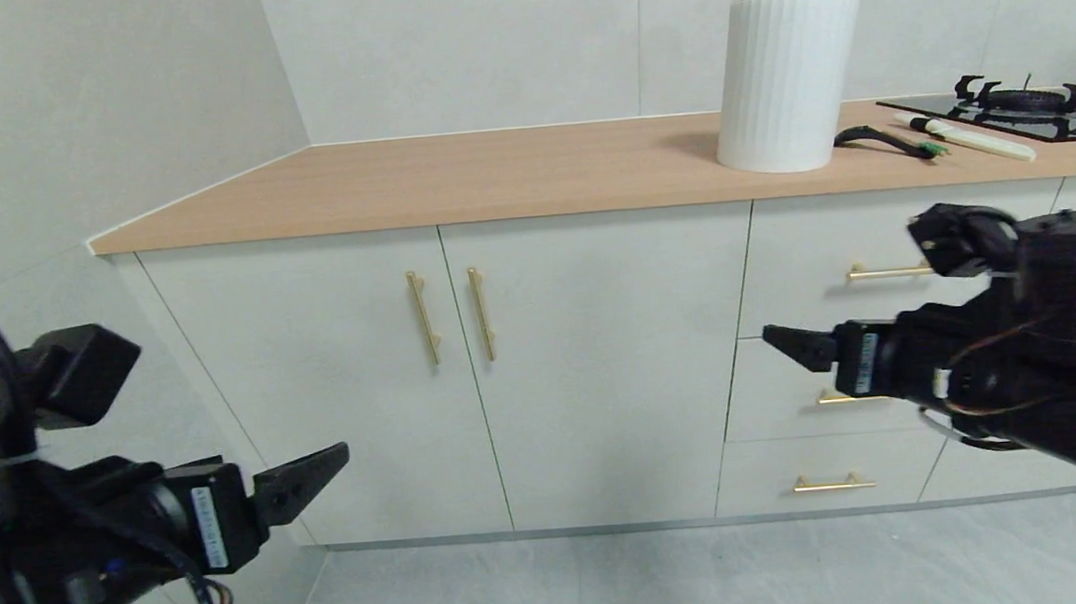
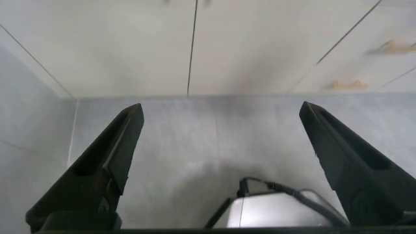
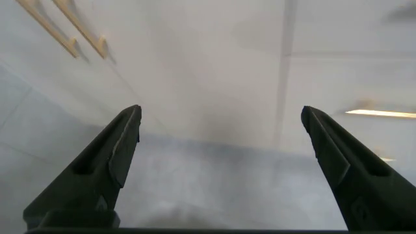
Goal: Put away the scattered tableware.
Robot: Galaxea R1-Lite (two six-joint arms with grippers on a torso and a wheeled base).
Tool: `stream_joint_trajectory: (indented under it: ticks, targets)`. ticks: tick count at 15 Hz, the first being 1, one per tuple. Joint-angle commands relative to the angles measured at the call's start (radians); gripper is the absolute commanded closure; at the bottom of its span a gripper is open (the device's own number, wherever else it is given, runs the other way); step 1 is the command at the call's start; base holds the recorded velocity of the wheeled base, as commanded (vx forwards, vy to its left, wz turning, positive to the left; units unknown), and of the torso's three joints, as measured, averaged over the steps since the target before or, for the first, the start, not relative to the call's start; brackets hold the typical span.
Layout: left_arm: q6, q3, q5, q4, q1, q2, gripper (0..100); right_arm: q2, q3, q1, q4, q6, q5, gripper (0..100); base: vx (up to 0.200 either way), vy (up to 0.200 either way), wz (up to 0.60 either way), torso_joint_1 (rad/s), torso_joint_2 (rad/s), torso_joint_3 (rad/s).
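Both arms hang nearest the lens and below the tabletop (image 1: pixel 456 176). The left arm (image 1: pixel 94 534) is down near the floor (image 1: pixel 611 578), and the right arm (image 1: pixel 1019 375) is just in front of the drawers (image 1: pixel 812 360). The left jaws and the right jaws each stand wide open with nothing in them.

The biggest risk is probably the lift: an arm rising from this height could catch the tabletop's front edge, and the right one could snag a brass drawer handle (image 1: pixel 886 271). Next is the white ribbed container (image 1: pixel 786 81), which stands tall close beside the tableware (image 1: pixel 962 139), so a sweeping reach could tip it. The utensils themselves, a long cream piece and a black-handled one (image 1: pixel 878 137), lie flat and thin. The jaws may therefore skid off them and push them onto the hob (image 1: pixel 1021 109) just beside.

Pale tiled walls meet at a corner on the left, and grey tiles cover the floor. Under the wooden tabletop, a white cabinet has two doors with upright brass handles (image 1: pixel 453 315), shut, beside the stack of three drawers, also shut.
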Motion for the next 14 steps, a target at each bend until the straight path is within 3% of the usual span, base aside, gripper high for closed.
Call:
stream_joint_trajectory:
  ticks: [1, 2, 4, 5, 7, 9, 10, 12, 14]
  targets:
    - [0.138, 0.150, -0.003, 0.007, 0.087, -0.339, 0, -0.505, 0.237, -0.026, 0.112, -0.085, -0.060, 0, 0.000, 0.000, 0.00, 0.000, 0.00, 0.000]
    - [0.187, 0.182, -0.001, 0.008, 0.110, -0.432, 0, -0.632, 0.255, -0.041, 0.174, -0.099, -0.073, 0, 0.000, 0.000, 0.00, 0.000, 0.00, 0.000]
    - [0.212, 0.208, -0.001, 0.011, 0.159, -0.584, 0, -0.845, 0.257, -0.109, 0.342, -0.102, -0.070, 0, 0.000, 0.000, 0.00, 0.000, 0.00, 0.000]
    - [0.238, 0.199, -0.001, 0.048, 0.192, -0.711, 0, -1.002, 0.254, -0.184, 0.474, -0.108, -0.060, 0, 0.000, 0.000, 0.00, 0.000, 0.00, 0.000]
    - [0.277, 0.186, -0.004, 0.102, 0.257, -0.845, 0, -1.152, 0.251, -0.241, 0.566, -0.145, -0.077, 0, 0.000, 0.000, 0.00, 0.000, 0.00, 0.000]
    - [0.382, 0.191, -0.077, 0.143, 0.317, -1.024, 0, -1.332, 0.252, -0.362, 0.678, -0.234, -0.085, 0, 0.000, 0.000, 0.00, 0.000, 0.00, 0.000]
    - [0.400, 0.194, -0.092, 0.154, 0.329, -1.044, 0, -1.382, 0.254, -0.397, 0.708, -0.288, -0.085, 0, 0.000, 0.000, 0.00, 0.000, 0.00, 0.000]
    - [0.391, 0.183, -0.051, 0.139, 0.340, -1.041, 0, -1.379, 0.240, -0.446, 0.701, -0.311, -0.137, 0, 0.000, 0.000, 0.00, 0.000, 0.00, 0.000]
    - [0.391, 0.189, -0.047, 0.139, 0.378, -1.041, 0, -1.415, 0.245, -0.491, 0.713, -0.343, -0.139, 0, 0.000, 0.000, 0.00, 0.000, 0.00, 0.000]
